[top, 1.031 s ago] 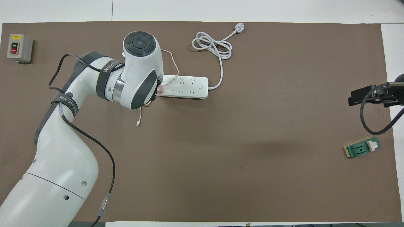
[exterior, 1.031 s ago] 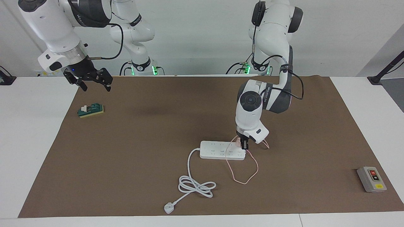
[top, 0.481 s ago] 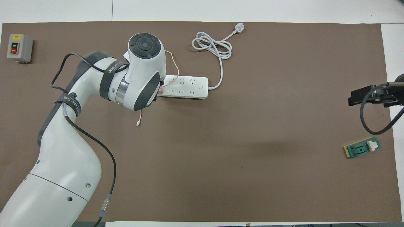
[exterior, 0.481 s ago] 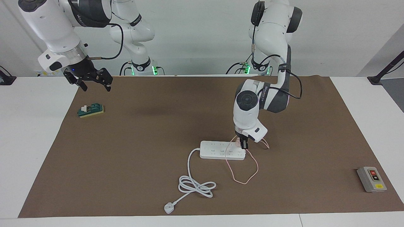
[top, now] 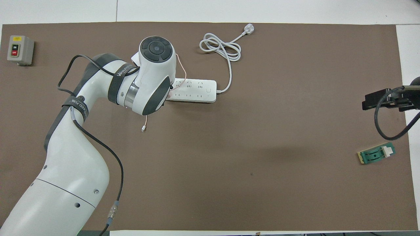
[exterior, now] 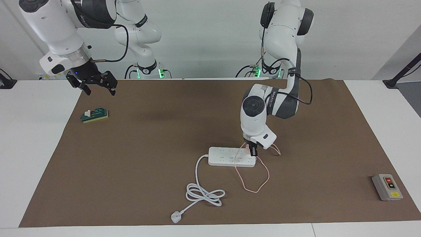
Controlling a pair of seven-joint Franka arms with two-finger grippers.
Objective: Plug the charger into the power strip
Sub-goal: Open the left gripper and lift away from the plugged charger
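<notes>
The white power strip (exterior: 227, 157) (top: 197, 90) lies flat mid-table. The small pink charger (exterior: 246, 150) (top: 168, 94) sits on the strip's end toward the left arm's side, with my left gripper (exterior: 253, 152) pointing straight down, shut on it. Whether its prongs are in a socket I cannot tell. From above, the left wrist hides that gripper. The charger's thin pink cable (exterior: 255, 187) (top: 145, 123) loops over the strip onto the mat. My right gripper (exterior: 97, 87) (top: 384, 100) waits open in the air over the mat's edge at the right arm's end.
The strip's thick white cord (exterior: 204, 194) coils farther from the robots and ends in a white plug (exterior: 176, 217) (top: 248, 30). A grey button box (exterior: 387, 187) (top: 19, 49) sits toward the left arm's end. A green-and-white block (exterior: 94, 115) (top: 377, 154) lies below the right gripper.
The left arm's wrist has leaned a little toward the right arm's end while its gripper stays at the strip's end on the charger. The right arm has not moved.
</notes>
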